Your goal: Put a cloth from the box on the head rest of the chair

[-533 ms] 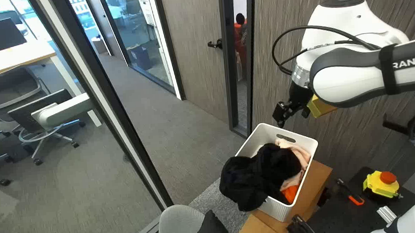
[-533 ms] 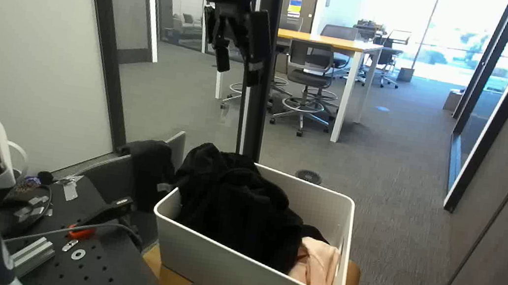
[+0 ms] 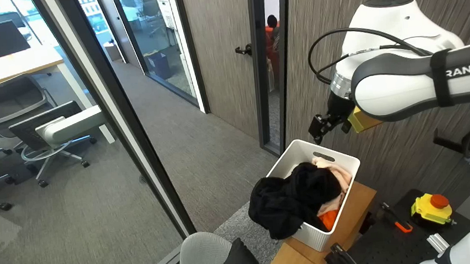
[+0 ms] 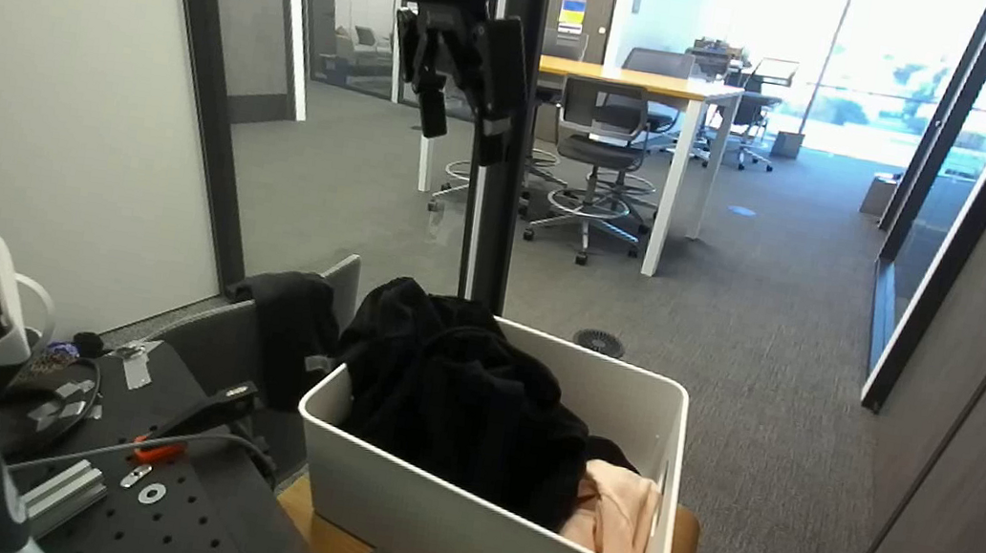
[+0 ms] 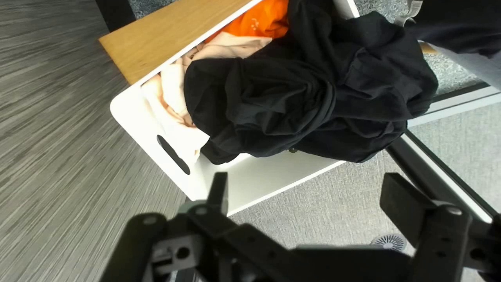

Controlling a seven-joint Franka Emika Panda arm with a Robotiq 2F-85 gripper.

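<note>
Progress (judged): 1 dk. cloth [image 3: 240, 259] hangs over top edge of grey chair [image 3: 202, 252], approx. where task wants one; no separate head rest shows. If that's the task's cloth, job looks done, w/ nothing left but to clear off; if not, pick, carry & drape are all to do. Can't tell which. Task's cloth, loc.: chair pc. if done, else among those boxed.

Gripper [image 5: 305, 188], qty 1: jaws well apart, nothing btwn. them; hangs higher than white box [image 4: 475, 544], near its handle-slot end, touching no cloth.

White box, qty 1, on wooden stand [image 5: 168, 43], qty 1. Contents:
– black cloth [image 5: 282, 98], 1 heap, bunched, spilling over rim on chair side; 1 pc. or more, can't tell.
– peach cloth [image 4: 614, 515], 1 visible, partly under black, at handle-slot end.
– orange cloth [image 5: 260, 21], 1 visible, mostly covered, along long wall.

Misc.: grey chair near box, qty 1; e-stop [image 3: 431, 211], yellow w/ red btn., qty 1; office chairs [image 4: 599, 150] in bkgd., several, overlapping, no firm count.
</note>
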